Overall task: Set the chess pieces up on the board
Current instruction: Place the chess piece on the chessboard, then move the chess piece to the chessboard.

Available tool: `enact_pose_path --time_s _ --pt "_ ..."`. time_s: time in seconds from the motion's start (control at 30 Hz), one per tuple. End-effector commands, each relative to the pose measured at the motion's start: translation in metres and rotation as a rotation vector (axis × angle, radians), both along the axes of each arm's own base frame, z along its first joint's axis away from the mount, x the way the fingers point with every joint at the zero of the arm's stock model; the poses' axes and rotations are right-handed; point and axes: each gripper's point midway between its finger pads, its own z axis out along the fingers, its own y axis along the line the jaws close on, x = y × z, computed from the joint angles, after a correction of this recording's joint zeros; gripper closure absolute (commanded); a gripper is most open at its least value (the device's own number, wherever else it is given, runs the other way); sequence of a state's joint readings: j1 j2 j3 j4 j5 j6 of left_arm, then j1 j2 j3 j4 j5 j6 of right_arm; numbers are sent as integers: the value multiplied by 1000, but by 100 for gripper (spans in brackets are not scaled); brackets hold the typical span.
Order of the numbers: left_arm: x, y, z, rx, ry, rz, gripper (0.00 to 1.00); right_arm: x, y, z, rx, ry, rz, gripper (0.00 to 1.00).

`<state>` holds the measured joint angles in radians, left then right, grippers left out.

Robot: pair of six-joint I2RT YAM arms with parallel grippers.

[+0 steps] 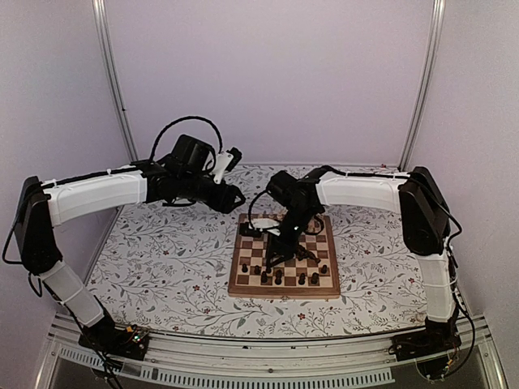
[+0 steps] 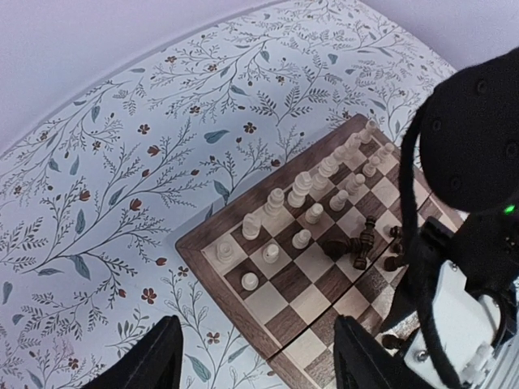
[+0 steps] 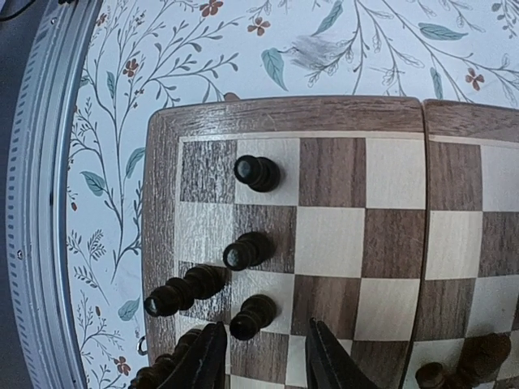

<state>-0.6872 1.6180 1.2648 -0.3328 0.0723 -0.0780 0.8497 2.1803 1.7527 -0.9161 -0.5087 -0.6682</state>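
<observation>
The board (image 1: 240, 285) lies on the floral table, right of centre. Cream chess pieces (image 2: 312, 188) stand in two rows along its far side. Dark chess pieces (image 1: 302, 279) stand along the near side, and a few dark ones (image 2: 361, 243) lie tipped over mid-board. My right gripper (image 3: 263, 361) is open and empty, pointing down over the board's near-left corner. A dark pawn (image 3: 253, 316) stands just past its fingertips, with two more pawns (image 3: 246, 250) and a taller dark piece (image 3: 182, 292) beside it. My left gripper (image 2: 259, 356) is open and empty, hovering above the board's far-left corner.
The right arm's wrist (image 2: 470, 162) fills the right side of the left wrist view, over the board. Floral table surface (image 1: 162, 259) spreads left of the board. A metal rail (image 3: 32, 203) runs along the table's near edge. Purple walls close the back and sides.
</observation>
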Motion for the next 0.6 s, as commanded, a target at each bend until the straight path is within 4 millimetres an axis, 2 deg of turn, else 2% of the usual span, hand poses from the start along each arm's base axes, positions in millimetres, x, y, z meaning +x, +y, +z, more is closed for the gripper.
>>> enact_pose_path --time_s 0.0,0.1,0.27,0.57 --pt "0 -7 5 -3 -4 -24 34 20 -13 38 56 -37 -50 65" --pt "0 -7 4 -1 -4 -22 34 38 -25 37 54 -67 -100 65" --pt "0 -7 4 -1 -1 -25 33 64 -48 22 -19 -144 -185 65" --pt "-1 -8 2 3 3 -29 33 62 -57 7 -64 -148 -188 63"
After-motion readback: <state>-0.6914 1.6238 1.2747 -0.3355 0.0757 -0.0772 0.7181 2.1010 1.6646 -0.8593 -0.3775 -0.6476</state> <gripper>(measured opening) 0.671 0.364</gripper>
